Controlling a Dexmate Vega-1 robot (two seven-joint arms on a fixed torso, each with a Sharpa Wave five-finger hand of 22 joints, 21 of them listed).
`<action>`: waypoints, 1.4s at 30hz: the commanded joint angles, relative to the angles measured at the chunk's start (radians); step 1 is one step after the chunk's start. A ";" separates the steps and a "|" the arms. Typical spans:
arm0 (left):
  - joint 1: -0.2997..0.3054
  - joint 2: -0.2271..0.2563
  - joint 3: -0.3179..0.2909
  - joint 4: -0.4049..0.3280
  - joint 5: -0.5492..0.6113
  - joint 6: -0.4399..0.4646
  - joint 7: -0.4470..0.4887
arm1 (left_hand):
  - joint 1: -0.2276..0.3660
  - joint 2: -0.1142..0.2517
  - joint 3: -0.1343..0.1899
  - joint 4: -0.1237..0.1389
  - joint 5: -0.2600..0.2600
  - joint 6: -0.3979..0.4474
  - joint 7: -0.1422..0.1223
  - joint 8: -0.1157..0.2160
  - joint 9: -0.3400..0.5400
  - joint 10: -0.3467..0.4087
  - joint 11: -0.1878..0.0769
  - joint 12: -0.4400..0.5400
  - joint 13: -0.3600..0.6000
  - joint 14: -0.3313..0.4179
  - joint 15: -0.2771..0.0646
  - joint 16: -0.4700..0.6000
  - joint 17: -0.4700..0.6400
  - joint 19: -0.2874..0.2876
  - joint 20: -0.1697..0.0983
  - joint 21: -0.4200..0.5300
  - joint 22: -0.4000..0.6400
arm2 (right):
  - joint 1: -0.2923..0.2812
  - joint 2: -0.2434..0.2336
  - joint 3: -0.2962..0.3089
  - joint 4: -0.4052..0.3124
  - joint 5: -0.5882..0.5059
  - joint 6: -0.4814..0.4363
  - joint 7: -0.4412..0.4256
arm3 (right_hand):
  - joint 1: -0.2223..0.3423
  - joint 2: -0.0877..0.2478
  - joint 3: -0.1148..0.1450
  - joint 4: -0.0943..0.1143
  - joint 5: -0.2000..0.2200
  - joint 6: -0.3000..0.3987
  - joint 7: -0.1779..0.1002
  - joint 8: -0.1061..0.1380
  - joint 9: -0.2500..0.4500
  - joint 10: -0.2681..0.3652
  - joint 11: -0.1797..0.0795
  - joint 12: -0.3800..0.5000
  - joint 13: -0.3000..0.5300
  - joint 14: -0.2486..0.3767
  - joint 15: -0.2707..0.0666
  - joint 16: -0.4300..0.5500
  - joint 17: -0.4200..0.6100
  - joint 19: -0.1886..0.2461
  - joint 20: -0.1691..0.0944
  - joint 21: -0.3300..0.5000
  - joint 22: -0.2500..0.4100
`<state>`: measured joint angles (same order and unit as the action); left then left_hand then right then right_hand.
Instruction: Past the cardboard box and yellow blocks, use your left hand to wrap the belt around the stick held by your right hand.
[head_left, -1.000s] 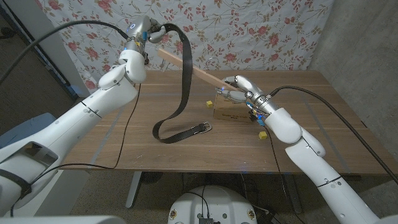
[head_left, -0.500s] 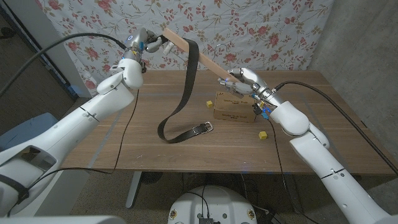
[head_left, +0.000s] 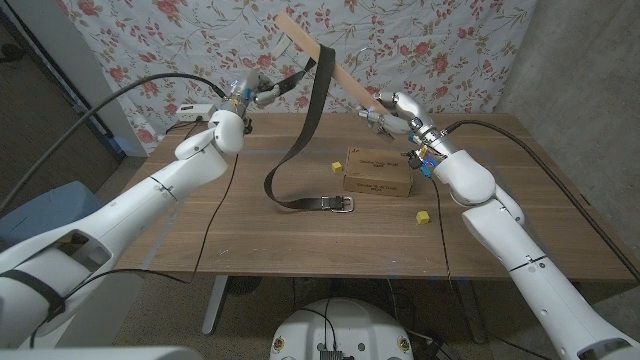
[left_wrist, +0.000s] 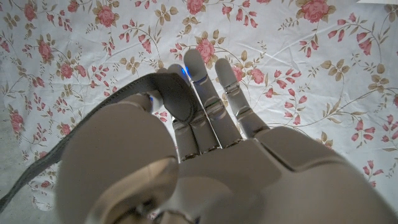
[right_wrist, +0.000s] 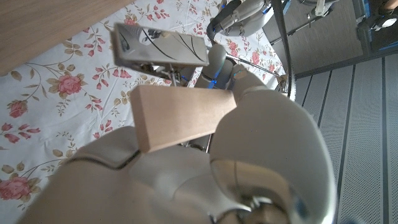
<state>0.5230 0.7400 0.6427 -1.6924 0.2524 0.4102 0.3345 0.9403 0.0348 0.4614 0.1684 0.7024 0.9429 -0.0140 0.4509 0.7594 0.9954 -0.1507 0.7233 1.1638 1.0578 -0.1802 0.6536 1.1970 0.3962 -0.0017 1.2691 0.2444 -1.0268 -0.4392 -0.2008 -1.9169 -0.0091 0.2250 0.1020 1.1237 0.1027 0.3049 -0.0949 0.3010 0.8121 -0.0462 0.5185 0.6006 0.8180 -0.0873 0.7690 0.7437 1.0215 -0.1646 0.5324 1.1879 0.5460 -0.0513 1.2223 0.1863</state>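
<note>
Right hand (head_left: 392, 108) is raised over the far side of the worktop (head_left: 250, 225), fingers closed round the lower end of the stick (head_left: 325, 58); the stick rises from it slantwise, up and to the robot's left. The right wrist view shows the stick's cut end (right_wrist: 180, 118) jutting from that fist.

Left hand (head_left: 258, 90) is up near the floral backdrop, pinching the belt (head_left: 305, 135) by one end. The left wrist view shows the strap end (left_wrist: 177, 102) lying across the fingers, thumb side pressed on it.

From the pinch the belt goes up over the stick, then hangs in a long loop. Its buckle end (head_left: 340, 203) lies on the worktop just in front of the box (head_left: 377, 172). One yellow block (head_left: 338, 166) sits beside the box, another (head_left: 423, 216) nearer the front edge.

Handling, as judged: belt is limp, light, probably smooth-faced, and will follow the pinched end and slide on the wood unless kept taut. A hold close to the strap tip suits winding. Stick is rigid and light, and the grip at its low end leaves most of its length free.

Unclear: whether the belt makes a full turn or merely drapes across the stick. The contact point is too small to read in the head view. The buckle's form is also hard to make out.
</note>
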 joint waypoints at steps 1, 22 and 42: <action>-0.013 -0.010 0.061 0.029 0.010 -0.034 -0.096 | 0.008 0.004 0.005 -0.004 0.004 0.031 0.026 -0.003 0.003 0.026 -0.024 -0.005 0.000 0.009 -0.003 -0.003 0.003 0.005 0.004 0.006 0.000 | 0.092 0.034 0.008 0.084 -0.009 -0.041 -0.048 | 0.054 0.057 0.000 0.007 0.008 0.009 0.001 0.006 0.000 0.007 0.001 0.000 0.003 0.010 -0.057 0.000 0.006 -0.002 -0.137 0.004 -0.001; -0.013 0.024 0.104 -0.062 0.020 -0.017 -0.253 | 0.012 0.004 0.007 -0.004 0.001 0.032 0.030 -0.010 0.004 0.025 -0.022 -0.006 0.006 0.010 -0.003 -0.007 0.000 0.003 0.005 0.013 -0.003 | 0.133 0.048 0.014 0.131 -0.218 -0.258 -0.205 | 0.054 0.055 -0.001 0.008 0.010 0.010 0.000 0.006 -0.003 0.005 0.001 -0.005 0.006 0.010 -0.057 -0.004 0.011 -0.006 -0.137 0.008 -0.002; 0.004 0.050 0.060 -0.224 -0.031 -0.069 -0.313 | 0.014 0.005 0.006 -0.004 -0.003 0.033 0.030 -0.014 0.008 0.026 -0.019 -0.007 0.010 0.013 -0.002 -0.005 0.003 0.000 0.008 0.019 -0.007 | 0.104 0.034 -0.010 0.136 -0.514 -0.435 -0.288 | 0.053 0.051 -0.003 0.010 0.012 0.013 -0.006 0.006 -0.006 0.004 0.004 -0.010 0.005 0.002 -0.056 -0.012 0.012 -0.019 -0.139 0.006 -0.004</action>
<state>0.5081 0.7767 0.7381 -1.8301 0.2632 0.3805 0.0407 0.9455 0.0400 0.4656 0.1639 0.6953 0.9501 -0.0068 0.4393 0.7670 1.0018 -0.1444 0.7180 1.1680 1.0616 -0.1838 0.6467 1.1970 0.3963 -0.0019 1.2845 0.2368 -0.9075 -0.4024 -0.1955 -1.7927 -0.3774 -0.1197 -0.1443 1.1240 0.1023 0.3017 -0.0899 0.3086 0.8147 -0.0412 0.5182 0.5915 0.8181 -0.0873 0.7616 0.7453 1.0216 -0.1646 0.5212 1.1969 0.5305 -0.0465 1.2222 0.1815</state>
